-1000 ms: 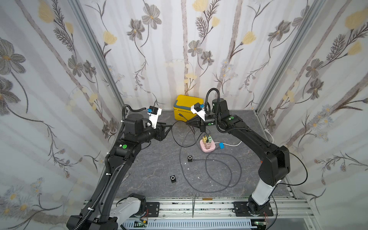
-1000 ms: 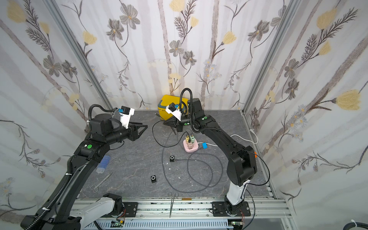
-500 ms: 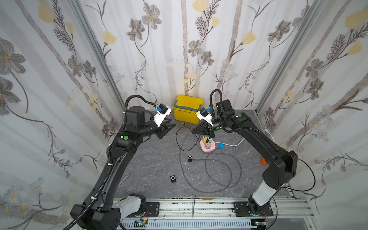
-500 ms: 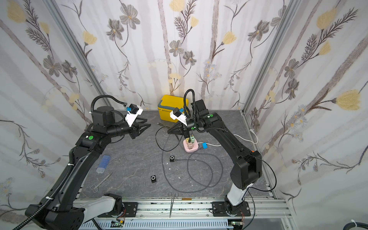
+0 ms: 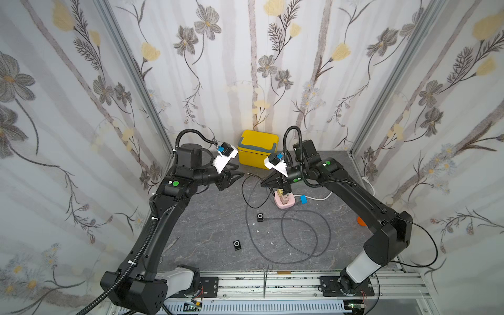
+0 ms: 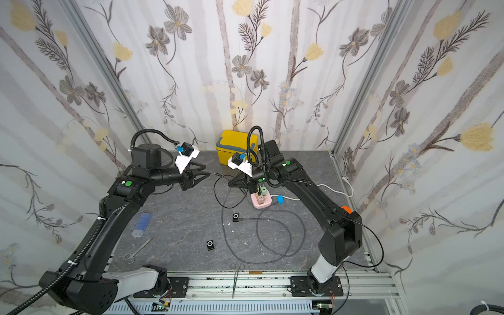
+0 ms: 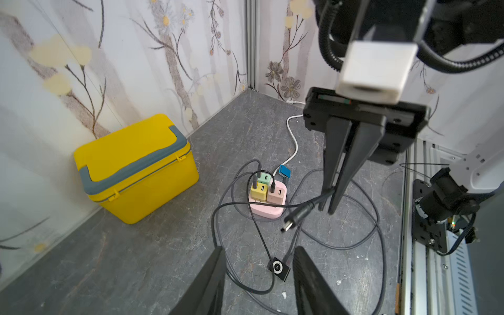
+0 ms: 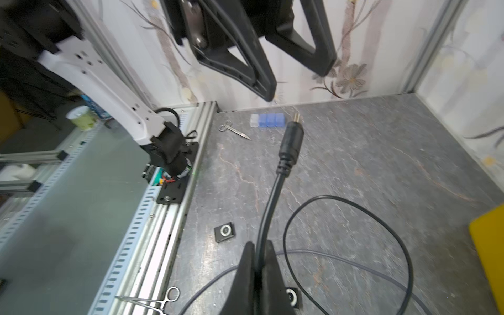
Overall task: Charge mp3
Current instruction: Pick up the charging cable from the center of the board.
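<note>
**Two small black square mp3 players with round dials** lay flat on the grey stone-patterned bench point(image 5: 212, 226). The cabled player point(image 5: 260, 217) lay near the pink power hub point(image 5: 285, 203). The loose player point(image 5: 237, 244) lay nearer the front rail.

- **Hidden or unclear:** Both top views were too coarse to show whether a plug sat in the cabled player. In the right wrist view that player point(image 8: 294, 297) was half hidden behind a fingertip. The yellow lidded box point(image 8: 489, 253) was cut off at the frame edge there.
- **Right arm:** The right end effector point(image 8: 257, 246) was clamped on the thin dark cable point(image 8: 268, 207) just behind its black barrel plug point(image 8: 292, 139). It held the plug clear of the bench, above the hub.
- **Left arm:** The left end effector point(image 7: 259, 251) was partly open and empty. It was raised and faced the plug, near it but apart.
- **Pose:** Both arms were bent at the elbow, and their forearms reached inward toward each other in front of the box.
</note>
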